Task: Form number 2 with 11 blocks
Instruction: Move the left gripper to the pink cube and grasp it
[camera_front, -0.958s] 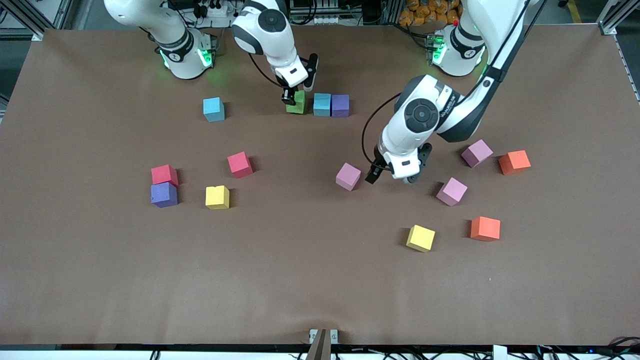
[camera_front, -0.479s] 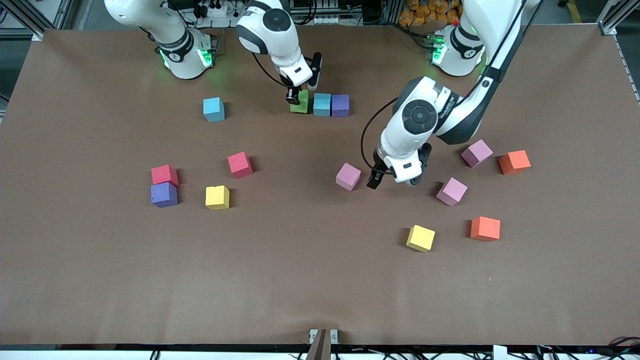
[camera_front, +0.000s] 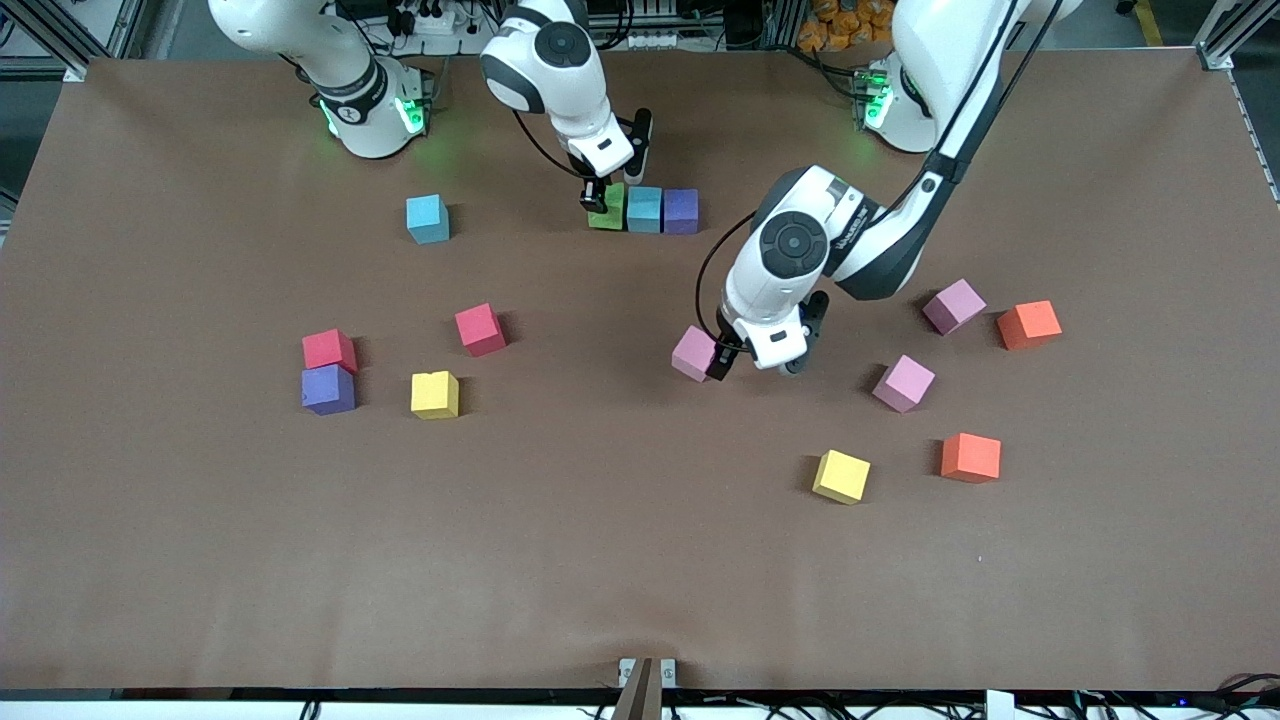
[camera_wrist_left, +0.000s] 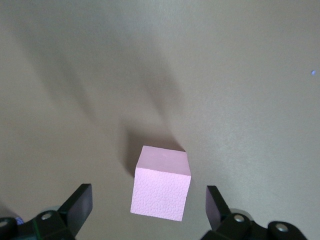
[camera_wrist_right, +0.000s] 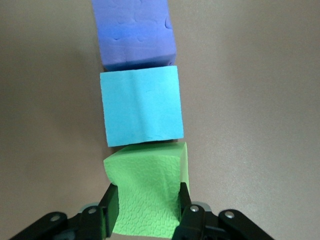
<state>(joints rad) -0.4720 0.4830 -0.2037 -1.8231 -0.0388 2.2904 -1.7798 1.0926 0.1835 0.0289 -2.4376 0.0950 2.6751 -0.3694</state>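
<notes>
1. Nearest the front camera, a yellow block (camera_front: 841, 476) and an orange block (camera_front: 970, 457) lie apart on the brown table (camera_front: 600, 560), toward the left arm's end.
2. Farther back, a second yellow block (camera_front: 435, 394), a purple block (camera_front: 328, 389) touching a red block (camera_front: 329, 350), and another red block (camera_front: 480, 329) sit toward the right arm's end.
3. The left gripper (camera_front: 722, 358) hangs low over a pink block (camera_wrist_left: 161, 183), its fingers (camera_wrist_left: 80, 201) spread wide on either side without touching it.
4. Two more pink blocks (camera_front: 903, 382) (camera_front: 953, 306) and an orange block (camera_front: 1028, 324) lie near the left arm.
5. Farthest back, the right gripper (camera_wrist_right: 145, 207) clamps a green block (camera_wrist_right: 146, 192) set against a blue block (camera_wrist_right: 142, 106), which touches a purple block (camera_wrist_right: 135, 32): one row begun for the number 2.
6. A lone blue block (camera_front: 427, 218) stands beside that row, well apart.
7. No containers or readable writing appear.
</notes>
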